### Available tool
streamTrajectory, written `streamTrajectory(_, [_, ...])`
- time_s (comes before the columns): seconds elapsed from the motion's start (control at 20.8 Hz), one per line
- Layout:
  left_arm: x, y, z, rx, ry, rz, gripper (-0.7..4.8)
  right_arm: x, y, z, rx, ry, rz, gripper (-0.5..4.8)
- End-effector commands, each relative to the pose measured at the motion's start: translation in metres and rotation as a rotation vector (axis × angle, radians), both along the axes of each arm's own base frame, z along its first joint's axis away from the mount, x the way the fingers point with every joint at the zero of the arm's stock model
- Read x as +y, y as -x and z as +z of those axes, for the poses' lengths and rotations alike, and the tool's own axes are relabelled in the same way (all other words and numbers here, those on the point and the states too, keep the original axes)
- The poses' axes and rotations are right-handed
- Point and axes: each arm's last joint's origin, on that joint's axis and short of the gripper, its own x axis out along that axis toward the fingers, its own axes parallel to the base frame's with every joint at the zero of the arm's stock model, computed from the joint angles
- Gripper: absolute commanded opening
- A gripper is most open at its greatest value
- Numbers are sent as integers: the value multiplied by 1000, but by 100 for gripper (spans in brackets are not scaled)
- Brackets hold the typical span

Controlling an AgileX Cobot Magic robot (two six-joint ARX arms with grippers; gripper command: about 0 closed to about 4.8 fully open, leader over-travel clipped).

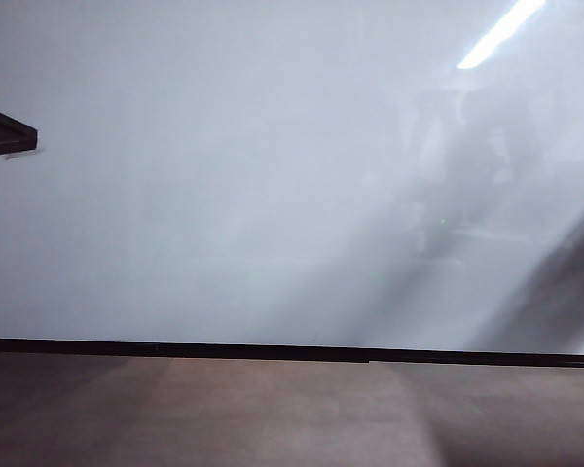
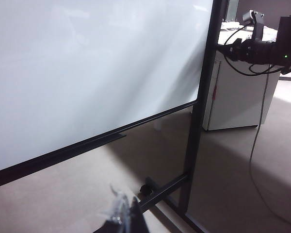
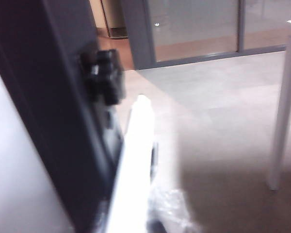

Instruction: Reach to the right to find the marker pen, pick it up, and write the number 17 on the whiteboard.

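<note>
The whiteboard (image 1: 224, 175) fills the exterior view, glossy white with a black strip along its lower edge; the dark tip of my left gripper shows at the left edge. In the left wrist view the whiteboard (image 2: 87, 63) stands in its black frame, and my left gripper (image 2: 126, 213) hangs low in front of it, fingers together with nothing between them. In the right wrist view a white marker pen (image 3: 136, 155) sticks out from my right gripper (image 3: 136, 223), whose plastic-wrapped finger (image 3: 172, 213) presses its side. The pen lies close along the board's dark frame (image 3: 48, 97).
A black knob (image 3: 106, 75) juts from the frame near the pen's tip. A white table leg (image 3: 281, 111) stands on the floor beyond. A white cabinet (image 2: 237, 97), black equipment with cables (image 2: 266, 48) and the stand's caster (image 2: 146, 189) are beside the board.
</note>
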Motion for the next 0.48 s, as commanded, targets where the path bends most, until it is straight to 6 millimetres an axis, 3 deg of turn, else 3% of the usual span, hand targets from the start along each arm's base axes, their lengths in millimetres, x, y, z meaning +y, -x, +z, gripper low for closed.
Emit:
streamTrajectory(0.05, [0, 0, 1, -5, 3, -2, -5, 0, 0, 4, -27, 9, -1, 69])
streamTrajectory(0.14, [0, 0, 1, -5, 3, -2, -5, 0, 0, 5, -34, 12, -1, -5])
streamTrajectory(0.34, [0, 0, 1, -5, 3, -2, -5, -2, 0, 7, -53, -10, -23, -5])
streamTrajectory(0.48, [0, 0, 1, -5, 3, -2, -5, -10, 8, 37, -183, -42, -154, -4])
